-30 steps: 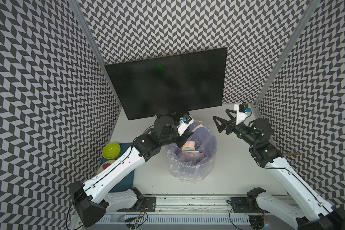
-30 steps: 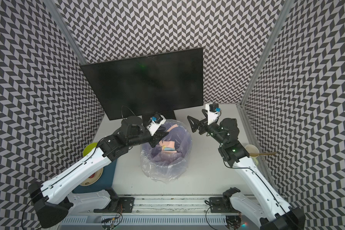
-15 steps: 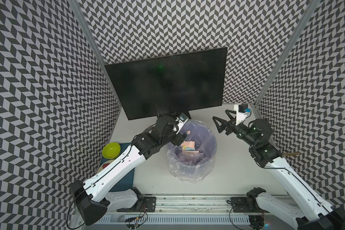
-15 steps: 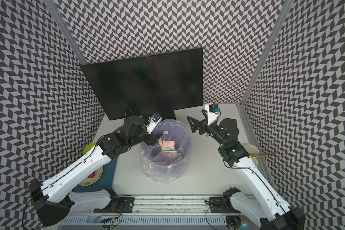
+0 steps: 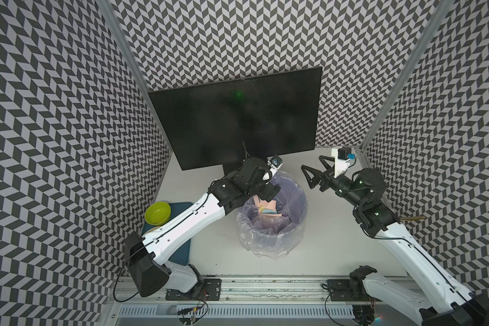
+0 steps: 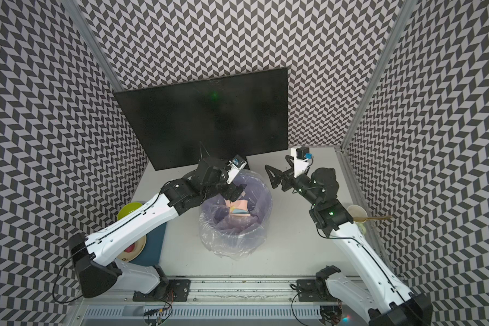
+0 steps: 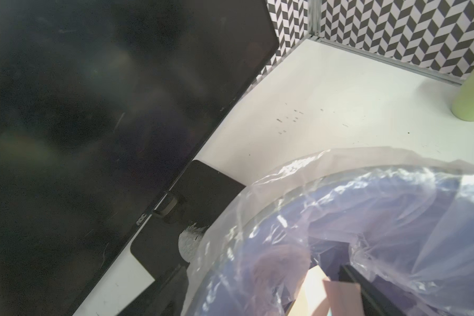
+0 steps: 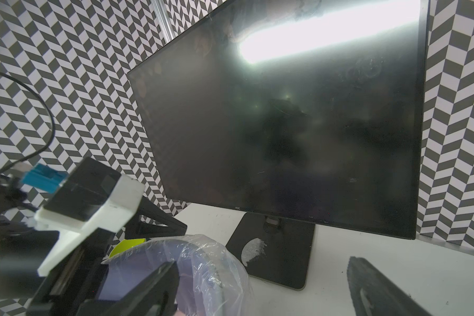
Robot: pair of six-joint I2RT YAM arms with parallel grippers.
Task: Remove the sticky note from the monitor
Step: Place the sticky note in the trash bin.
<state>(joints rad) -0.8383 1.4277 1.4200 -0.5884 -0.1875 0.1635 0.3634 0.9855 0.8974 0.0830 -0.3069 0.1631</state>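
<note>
The black monitor [image 5: 237, 121] [image 6: 203, 118] stands at the back, its flat base [image 8: 274, 251] on the table. I see no sticky note on its dark screen [image 8: 298, 123]. Several sticky notes [image 5: 266, 207] [image 6: 237, 209], pink, yellow and blue, lie inside the bag-lined bin [image 5: 299, 197]. My left gripper [image 5: 268, 192] [image 7: 262, 270] hangs open over the bin's rim on the monitor side, with a pink note [image 7: 340, 292] loose below its fingers. My right gripper [image 5: 312, 169] [image 8: 262, 264] is open and empty, raised to the right of the bin and pointing at the monitor.
A green bowl [image 5: 157, 213] and a plate [image 6: 133, 248] sit on a blue tray [image 5: 178, 254] at the left. A cup [image 6: 356, 214] with a wooden spoon stands by the right wall. Patterned walls close in three sides.
My left gripper's jaws have opened over the bin, and the pink note that was at its fingers now lies among the others. The right arm has not moved.
</note>
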